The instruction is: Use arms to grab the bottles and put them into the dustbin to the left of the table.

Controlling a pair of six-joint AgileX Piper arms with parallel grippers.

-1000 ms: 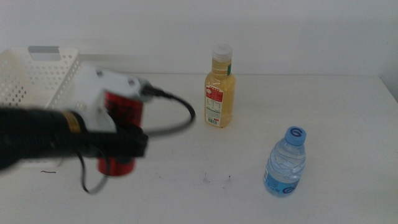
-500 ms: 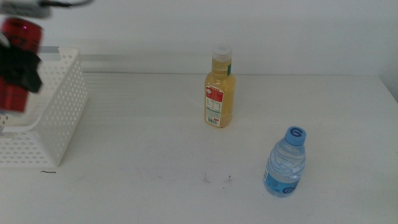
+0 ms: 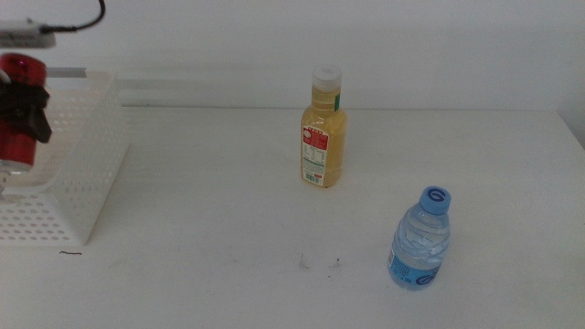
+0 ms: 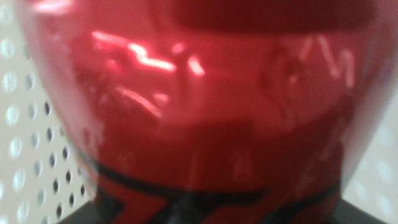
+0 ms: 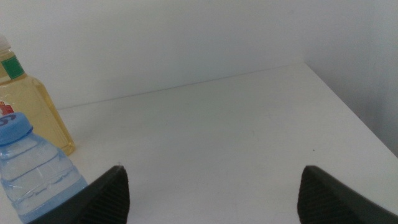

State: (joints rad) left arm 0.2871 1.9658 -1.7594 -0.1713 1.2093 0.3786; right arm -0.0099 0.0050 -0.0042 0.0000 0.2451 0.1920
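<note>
Red soda can [image 3: 15, 110] is clamped between the fingers of the left gripper [image 3: 23, 108], which stands at the far left edge of the middle view, above the open top of the dustbin [image 3: 78, 174]. The dark fingers [image 3: 32, 114] press on the can at about its middle height, and the can is upright, its lower part in front of the inner wall of the dustbin. In the left wrist view the can [image 4: 199, 106] fills almost the whole picture, and the perforated white wall [image 4: 31, 155] of the dustbin shows just behind it. The right gripper [image 5: 211, 193] waits low over the table [image 3: 228, 228], its two fingers [image 5: 106, 193] wide apart with nothing between them. Just beyond its one finger stands the clear water bottle [image 5: 31, 168] with a blue cap, and behind that the yellow juice bottle [image 5: 28, 102]. In the middle view the juice bottle [image 3: 324, 128] and the water bottle [image 3: 420, 239] both stand upright on the table, well apart from the dustbin.
</note>
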